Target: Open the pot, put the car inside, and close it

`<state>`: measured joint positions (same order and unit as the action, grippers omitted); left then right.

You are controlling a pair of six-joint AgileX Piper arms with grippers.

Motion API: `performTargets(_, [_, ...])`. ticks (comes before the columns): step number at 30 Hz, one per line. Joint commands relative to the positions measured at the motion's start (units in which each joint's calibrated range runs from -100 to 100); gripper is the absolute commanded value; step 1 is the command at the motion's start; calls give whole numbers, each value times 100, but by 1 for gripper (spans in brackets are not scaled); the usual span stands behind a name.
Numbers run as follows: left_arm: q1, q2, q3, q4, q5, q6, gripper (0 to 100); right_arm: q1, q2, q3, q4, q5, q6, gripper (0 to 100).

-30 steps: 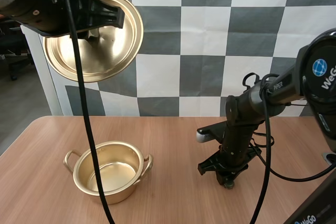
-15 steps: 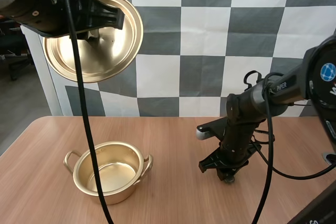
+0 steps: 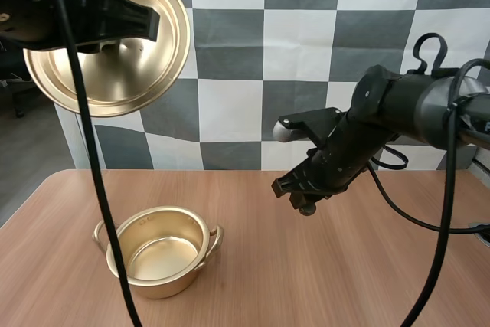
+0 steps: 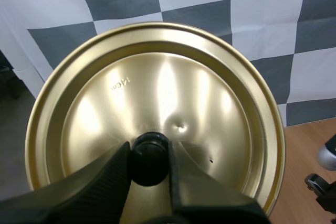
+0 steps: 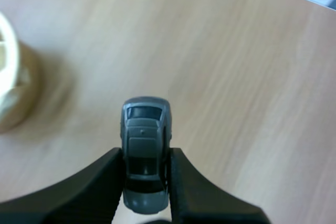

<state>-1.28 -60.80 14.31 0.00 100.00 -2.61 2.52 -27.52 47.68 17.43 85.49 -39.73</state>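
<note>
Lid [image 4: 157, 93] removal is judged done: the lid is held high above the counter [image 3: 344, 266], its black knob [image 4: 149, 161] pinched between the fingers of the left hand [image 4: 148, 156]. Below it, the pot [image 3: 162, 287] is seen standing open and empty on the counter's left part. Further right, the small grey car [image 5: 145, 140] is gripped by the right hand [image 5: 146, 157] in the air, beside the pot and not yet over it. The car has yet to be carried across and released inside, and the lid to be set back.

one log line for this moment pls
left end effector: holds lid aloft | right end effector: grips toy car above table | pot: open, empty
</note>
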Motion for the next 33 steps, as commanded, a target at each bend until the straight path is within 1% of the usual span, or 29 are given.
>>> performTargets(1, [0,-193,0,141,0,2,0,-1,-290,1,248,615,-218,0])
performTargets(4, [0,-509,0,166,0,2,0,-1,-492,1,603,1418,-548,0])
performTargets(8, [0,-932,0,166,0,-7,0,-1,-745,1,1437,1451,-1140,0])
performTargets(11, [0,-1163,0,166,0,-17,0,-1,-764,-112,1969,1451,-1274,0])
performTargets(12, [0,-1199,0,166,0,-17,0,18,-764,-158,2051,1451,-1281,0])
performTargets(15, [0,-1323,0,166,0,-17,0,129,-675,-417,2152,1451,-1281,0])
performTargets(18, [0,-1349,0,166,0,-17,0,339,-490,-690,2152,1451,-1281,0])
performTargets(23, [0,-1346,0,270,0,-17,0,815,-2,-887,2129,1451,-1239,0])
performTargets(27, [0,-1346,0,370,0,-17,0,1119,518,-891,2129,1451,-1239,0])
performTargets(33, [0,-1346,0,426,0,-17,0,1296,1403,-1015,2029,1451,-1285,0])
